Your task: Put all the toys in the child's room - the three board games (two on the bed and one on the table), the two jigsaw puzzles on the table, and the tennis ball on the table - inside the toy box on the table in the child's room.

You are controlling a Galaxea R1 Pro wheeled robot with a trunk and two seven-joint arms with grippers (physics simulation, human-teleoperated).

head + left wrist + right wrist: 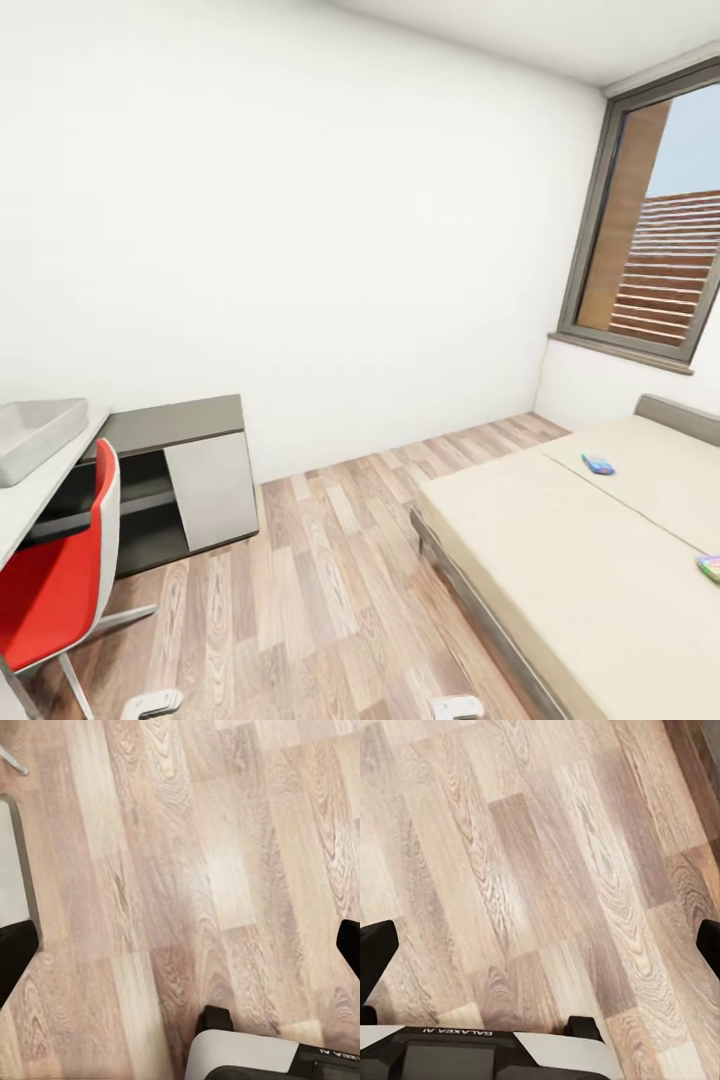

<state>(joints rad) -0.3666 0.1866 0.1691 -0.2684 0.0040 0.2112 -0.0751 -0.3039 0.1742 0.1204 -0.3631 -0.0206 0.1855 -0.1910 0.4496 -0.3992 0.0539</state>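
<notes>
- A white wall (300,220) is seen across the room, with a window (655,220) set at its right end.
- A wooden floor (320,590) is laid between the furniture, and its planks are seen under both wrist cameras.
- A beige bed (570,560) is placed at the right, below the window.
- A grey cabinet (185,480) is stood against the wall, beside a red chair (55,580).
- The tabletop (30,495) is seen at the left edge, with a grey toy box (35,435) resting on it.
- Two board games are found on the bed: a blue one (598,464) near its head and a multicoloured one (710,568) at the right edge, well apart.
- The left pincer (180,945) is held spread over bare floor, nothing between its fingers.
- The right pincer (540,945) is likewise spread wide over the floor.
</notes>
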